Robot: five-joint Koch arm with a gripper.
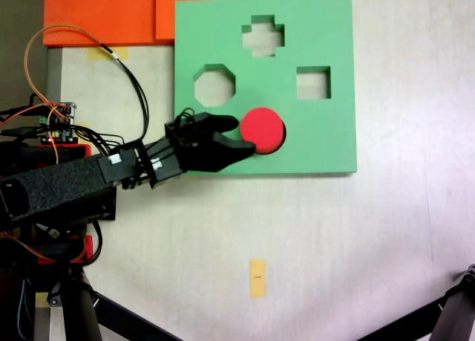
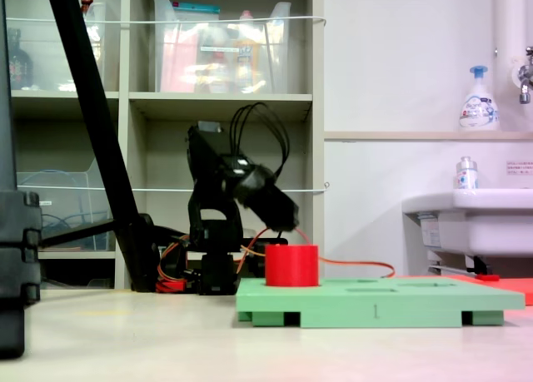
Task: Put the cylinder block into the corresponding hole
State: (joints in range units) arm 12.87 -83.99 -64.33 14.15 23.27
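Note:
The red cylinder block [image 1: 264,128] stands upright on the green foam board [image 1: 326,133], over the round hole, of which a dark sliver [image 1: 283,139] shows at the block's right edge. In a fixed view from the side, the block [image 2: 291,265] rises well above the board's top [image 2: 400,295]. My black gripper [image 1: 246,136] reaches in from the left, only partly open, its two fingertips at the block's left side. From the side the gripper [image 2: 287,224] hangs just above and behind the block. How deep the block sits I cannot tell.
The board also has cross [image 1: 263,36], octagonal [image 1: 215,85] and square [image 1: 313,82] cutouts. Orange foam sheets [image 1: 111,14] lie at the top left. A yellow tape mark [image 1: 257,278] is on the table. Tripod legs [image 1: 445,319] cross the lower corners.

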